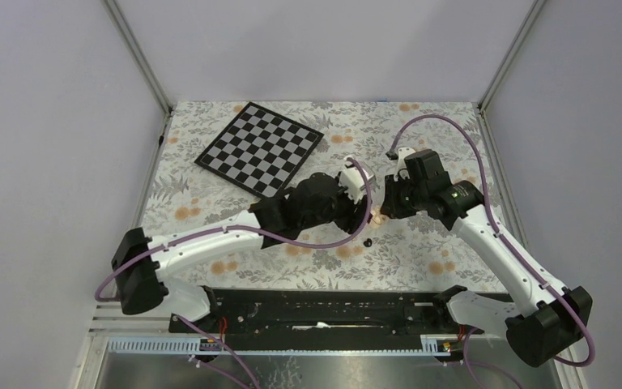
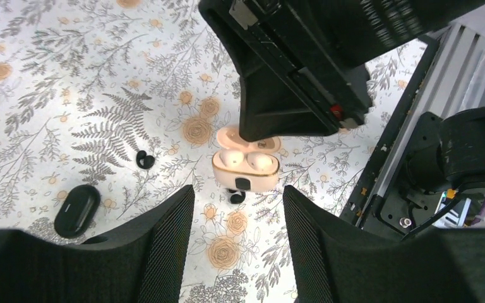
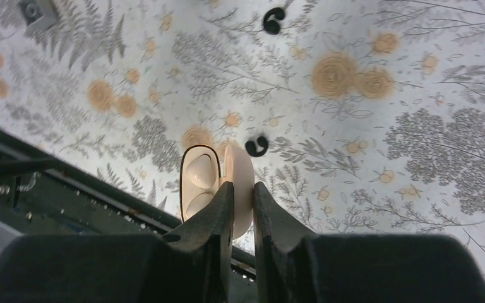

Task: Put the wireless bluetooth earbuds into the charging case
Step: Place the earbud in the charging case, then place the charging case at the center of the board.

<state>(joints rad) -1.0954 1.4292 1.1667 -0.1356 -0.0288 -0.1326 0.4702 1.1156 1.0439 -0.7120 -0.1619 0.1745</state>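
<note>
My right claw (image 3: 242, 189) is pinching the lid of the open pink charging case (image 3: 240, 165), no earbuds sitting inside. My left claw (image 2: 237, 208) is hovering above, fingers parted and holding nothing.

Your top camera looked down from high behind the arm bases, taking in the whole floral-printed tablecloth (image 1: 348, 121) from afar. Your left wrist camera hung close above that cloth looking steeply down, and your right wrist camera sat even closer, also aimed downward at the cloth. All three shared the pale pink plastic charging case (image 1: 378, 217) (image 2: 246, 169) (image 3: 239, 170).
</note>
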